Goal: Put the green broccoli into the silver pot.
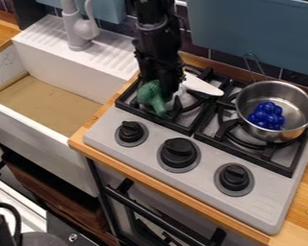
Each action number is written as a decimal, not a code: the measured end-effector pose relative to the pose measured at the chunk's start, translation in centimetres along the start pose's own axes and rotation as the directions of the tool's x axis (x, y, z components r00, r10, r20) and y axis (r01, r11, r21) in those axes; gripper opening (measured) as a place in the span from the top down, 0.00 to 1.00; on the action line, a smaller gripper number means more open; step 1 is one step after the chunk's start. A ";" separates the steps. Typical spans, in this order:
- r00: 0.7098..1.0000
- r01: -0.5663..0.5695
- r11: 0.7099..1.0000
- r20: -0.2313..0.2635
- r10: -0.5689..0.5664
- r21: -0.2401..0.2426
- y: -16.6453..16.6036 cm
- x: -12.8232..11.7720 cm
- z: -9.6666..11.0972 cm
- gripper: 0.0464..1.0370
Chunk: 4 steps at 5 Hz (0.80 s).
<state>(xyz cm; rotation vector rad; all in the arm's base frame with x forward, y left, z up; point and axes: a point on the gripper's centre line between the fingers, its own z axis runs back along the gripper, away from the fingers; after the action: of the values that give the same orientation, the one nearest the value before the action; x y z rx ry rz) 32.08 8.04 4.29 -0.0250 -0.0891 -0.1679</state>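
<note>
Stove (266, 202) carries the silver pot (295, 102) at the view's right; hand (169, 96) low over the left side, cannot tell if wide, narrow or loaded. Green broccoli (152, 96) there too, just to the hand's view-left, stalk slanting toward the stove's front; if not yet gripped, wants a small sideways shift, closing across that stalk.
</note>
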 end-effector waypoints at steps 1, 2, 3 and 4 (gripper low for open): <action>0.995 -0.093 0.996 0.026 0.093 0.003 -0.3 0.8 2.4 0.73; 0.984 -0.177 0.984 0.035 0.177 -0.004 -1.8 1.7 4.1 0.92; 0.979 -0.204 0.979 0.019 0.205 -0.016 -3.8 2.4 4.8 0.99; 0.974 -0.224 0.975 0.044 0.224 -0.001 -4.7 3.1 4.8 0.99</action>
<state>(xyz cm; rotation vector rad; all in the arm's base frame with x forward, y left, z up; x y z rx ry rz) 33.95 2.99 9.39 -0.0350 -0.1295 0.0586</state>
